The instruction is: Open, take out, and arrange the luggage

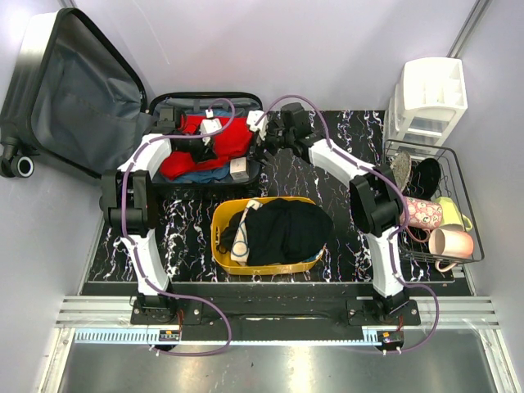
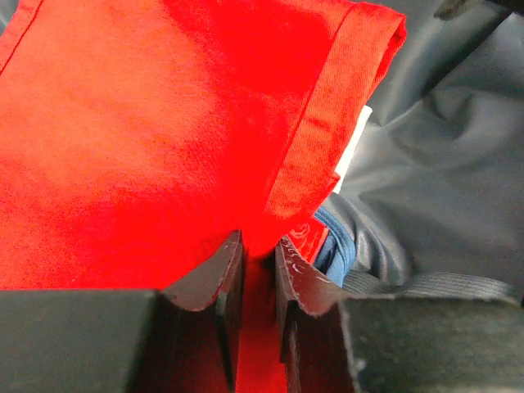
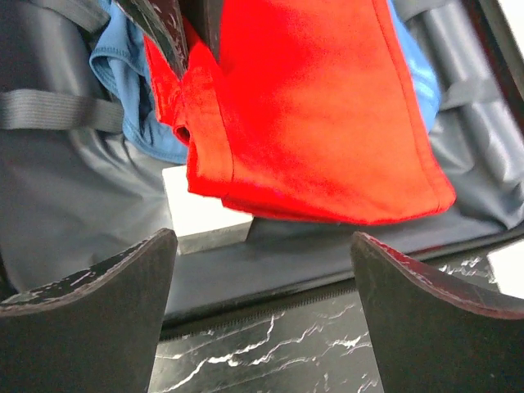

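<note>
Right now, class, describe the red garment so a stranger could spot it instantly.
Find the open luggage at the far left of the table. Inside lies a garment, pinched by the left tool. It alone is bright red, lying atop blue fabric.

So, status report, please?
Left gripper pinching red cloth. Right gripper open, empty. Luggage open. Blue cloth under red.

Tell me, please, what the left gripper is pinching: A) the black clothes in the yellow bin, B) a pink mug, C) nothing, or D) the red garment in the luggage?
D: the left gripper is closed on a fold of the red garment in the open luggage.
</note>
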